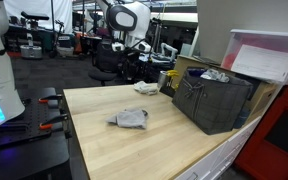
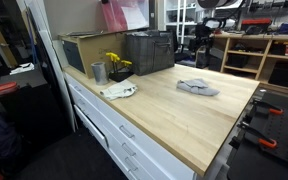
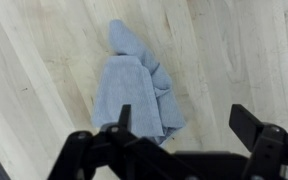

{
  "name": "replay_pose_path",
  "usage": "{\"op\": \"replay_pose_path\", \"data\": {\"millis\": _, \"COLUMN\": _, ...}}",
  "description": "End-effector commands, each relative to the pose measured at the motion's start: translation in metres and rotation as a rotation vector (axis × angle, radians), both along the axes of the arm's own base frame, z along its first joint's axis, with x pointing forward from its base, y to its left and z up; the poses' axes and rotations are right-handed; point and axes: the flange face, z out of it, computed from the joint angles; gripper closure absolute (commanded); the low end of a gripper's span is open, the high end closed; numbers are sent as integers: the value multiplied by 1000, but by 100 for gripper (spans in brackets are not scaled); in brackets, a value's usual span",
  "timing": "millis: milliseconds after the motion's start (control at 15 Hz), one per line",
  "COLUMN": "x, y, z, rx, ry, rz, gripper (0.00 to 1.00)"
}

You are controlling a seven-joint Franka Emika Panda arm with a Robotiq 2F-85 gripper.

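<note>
Wrist view shows my end effector (image 3: pixel 184 122) spread wide over the cloth (image 3: pixel 134 85) but still well above it.

cloth (image 3: pixel 136 95): soft grey-blue fabric, matt and crumpled, centre of the wrist view
table (image 3: pixel 34 60): pale wood planks, smooth, faint sheen, fine grain
gripper (image 3: pixel 182 122): black, matt, hard finish, bottom edge
fabric bin: dark, matt, soft walls, right of frame
cup (image 2: pixel 98 72): shiny metal, left of frame
</note>
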Motion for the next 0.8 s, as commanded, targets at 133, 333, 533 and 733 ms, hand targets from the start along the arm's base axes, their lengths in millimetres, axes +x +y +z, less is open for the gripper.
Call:
{"op": "replay_pose_path", "data": {"millis": 133, "x": 15, "y": -34, "z": -46, "rx": -23, "ry": 34, "rz": -15, "gripper": 0}}
{"op": "replay_pose_path", "data": {"millis": 333, "x": 22, "y": -57, "z": -63, "rx": -22, "ry": 50, "rz": -36, "gripper": 0}}
{"op": "replay_pose_path", "data": {"millis": 533, "x": 33, "y": -83, "z": -78, "rx": -22, "ry": 54, "rz": -59, "gripper": 0}}
{"op": "replay_pose_path", "data": {"millis": 733, "x": 45, "y": -104, "z": -92, "rx": -16, "ry": 45, "rz": -91, "gripper": 0}}
